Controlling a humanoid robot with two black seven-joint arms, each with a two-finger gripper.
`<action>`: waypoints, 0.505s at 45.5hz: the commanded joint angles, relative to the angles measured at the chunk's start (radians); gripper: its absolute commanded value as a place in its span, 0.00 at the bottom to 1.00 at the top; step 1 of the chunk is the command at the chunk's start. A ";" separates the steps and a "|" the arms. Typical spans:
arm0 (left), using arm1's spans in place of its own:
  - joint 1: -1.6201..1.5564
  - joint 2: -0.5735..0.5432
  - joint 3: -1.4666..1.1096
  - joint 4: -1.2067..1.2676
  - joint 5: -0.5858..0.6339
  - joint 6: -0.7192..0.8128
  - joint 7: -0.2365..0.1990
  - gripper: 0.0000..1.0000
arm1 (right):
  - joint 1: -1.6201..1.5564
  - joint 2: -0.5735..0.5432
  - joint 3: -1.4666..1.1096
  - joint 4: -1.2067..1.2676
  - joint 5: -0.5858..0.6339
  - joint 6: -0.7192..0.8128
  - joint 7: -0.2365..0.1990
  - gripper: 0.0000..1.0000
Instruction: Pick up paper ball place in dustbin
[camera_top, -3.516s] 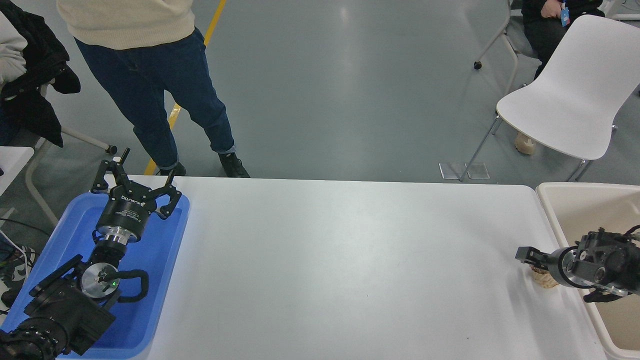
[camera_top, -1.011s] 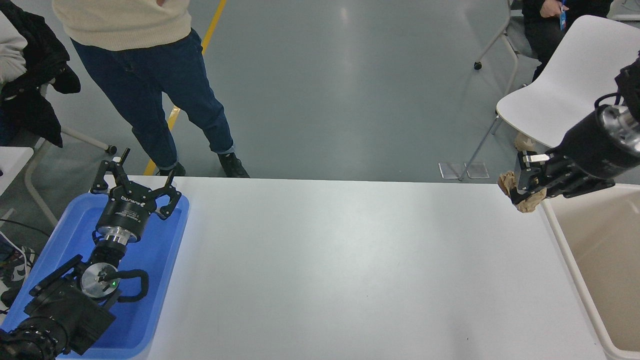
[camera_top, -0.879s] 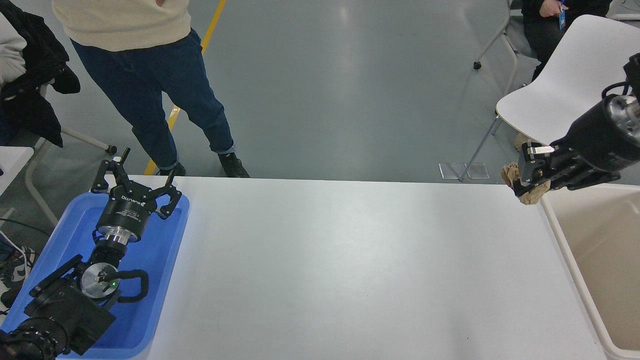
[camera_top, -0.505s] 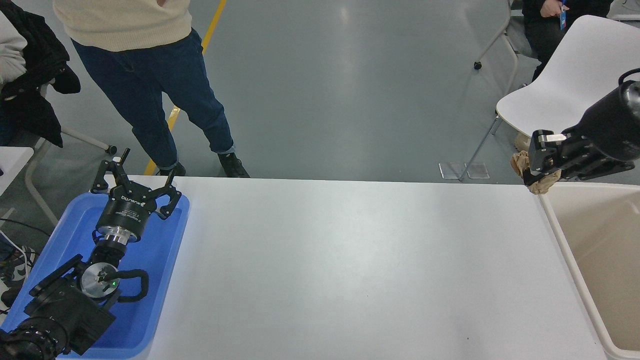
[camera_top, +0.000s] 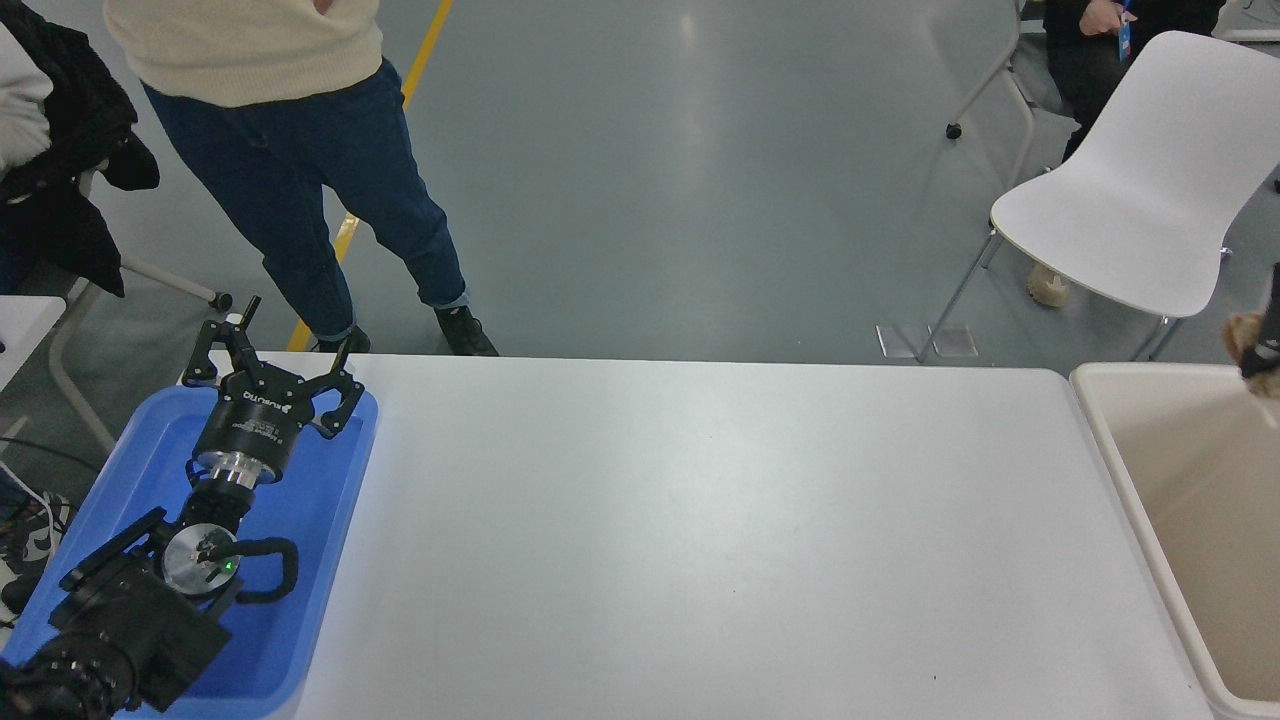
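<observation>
Tan paper ball: at picture's right edge, above dustbin far rim.
Right gripper: mostly cropped, apparently clamping ball.
Left gripper: parked, spread.
Remaining: release.

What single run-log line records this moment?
right gripper: at right edge, with paper ball | over dustbin far rim | left gripper: parked, open

Colours only: tan-brown crinkly paper ball right against black sliver of right gripper. Cream dustbin just below it. White table, white chair. Bright blue tray under black left gripper, far off left.
</observation>
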 joint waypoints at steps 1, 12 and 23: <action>0.001 0.000 0.000 0.000 0.001 0.000 0.000 1.00 | -0.202 -0.073 0.018 -0.243 0.009 0.000 0.000 0.00; 0.001 0.000 0.000 0.000 0.000 0.000 -0.002 1.00 | -0.579 -0.104 0.349 -0.445 0.009 0.000 0.000 0.00; 0.001 0.000 0.000 0.000 0.000 0.000 -0.002 1.00 | -1.004 -0.012 0.682 -0.634 0.009 0.000 -0.003 0.00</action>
